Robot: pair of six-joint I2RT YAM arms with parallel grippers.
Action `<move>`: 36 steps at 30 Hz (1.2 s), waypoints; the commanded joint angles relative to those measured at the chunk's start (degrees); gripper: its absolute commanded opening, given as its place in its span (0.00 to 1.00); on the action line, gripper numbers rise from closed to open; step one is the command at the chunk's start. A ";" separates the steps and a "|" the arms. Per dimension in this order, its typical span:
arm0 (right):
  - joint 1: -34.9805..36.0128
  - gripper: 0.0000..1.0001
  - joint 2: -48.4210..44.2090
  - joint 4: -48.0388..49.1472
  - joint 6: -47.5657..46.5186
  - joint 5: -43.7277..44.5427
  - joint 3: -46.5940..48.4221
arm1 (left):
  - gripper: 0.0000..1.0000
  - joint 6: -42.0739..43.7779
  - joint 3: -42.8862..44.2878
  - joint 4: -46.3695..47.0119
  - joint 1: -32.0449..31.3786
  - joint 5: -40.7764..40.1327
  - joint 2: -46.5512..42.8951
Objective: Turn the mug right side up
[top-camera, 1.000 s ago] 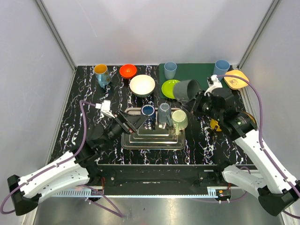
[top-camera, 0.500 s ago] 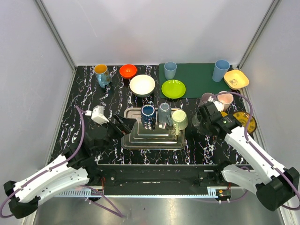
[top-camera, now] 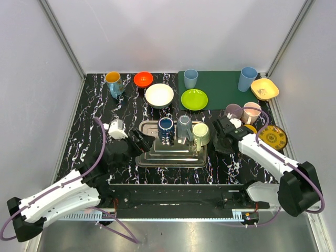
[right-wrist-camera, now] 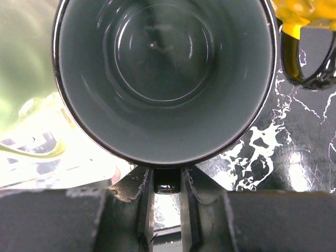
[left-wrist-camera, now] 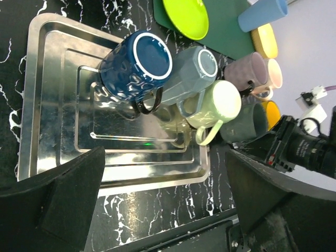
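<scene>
Right pincer [right-wrist-camera: 167, 184] clamps the grey mug [right-wrist-camera: 163, 79] by its handle, mouth up; left pincer [left-wrist-camera: 165, 206] gapes wide by the tray [top-camera: 173, 158].

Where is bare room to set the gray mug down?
Bare marble lies left of the tray, between the yellow-lined mug and left arm. The green mat is free between the short blue cup and tall blue cup. Crowded right of the tray: gray mug, purple mug, pink mug.

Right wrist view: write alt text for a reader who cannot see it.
A dark grey mug fills the frame, its empty mouth facing the camera, its handle pinched in the right hand. A black marbled table shows at right.
</scene>
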 commanded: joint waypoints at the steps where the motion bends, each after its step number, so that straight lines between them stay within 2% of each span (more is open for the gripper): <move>1: -1.54 0.00 0.93 6.16 1.05 5.26 0.74 | 0.99 1.51 0.30 0.09 0.19 0.70 2.72; 8: -7.95 0.00 4.09 7.30 -2.55 5.00 0.21 | 0.99 1.78 0.74 -0.18 0.19 0.79 4.83; 14: -10.07 0.01 5.67 8.98 -3.88 2.81 -0.32 | 0.99 1.51 0.48 0.26 0.19 1.14 6.41; 16: -10.08 0.10 6.03 8.89 -4.49 1.84 0.12 | 0.99 1.60 0.65 0.35 0.19 1.84 6.76; 17: -10.08 0.19 5.68 8.80 -4.66 0.61 0.03 | 0.99 1.69 0.74 0.35 0.19 2.02 6.94; 22: -8.94 0.42 1.56 7.75 -4.05 -1.16 1.08 | 0.99 1.78 0.74 0.70 0.19 2.54 7.73; 24: -7.71 0.51 0.84 5.56 -3.88 -0.89 2.31 | 0.99 1.86 0.74 1.23 0.19 3.16 8.17; 27: -3.58 0.57 -0.30 2.14 -3.17 1.12 5.39 | 0.99 2.04 1.18 1.41 0.19 3.68 8.96; 31: 4.23 0.61 -1.44 -2.09 -1.51 6.56 10.56 | 0.99 2.22 1.44 1.23 0.19 4.13 9.31; 36: 16.45 0.62 1.89 -3.94 -2.91 11.49 13.57 | 0.99 1.95 0.74 1.32 0.19 4.47 9.49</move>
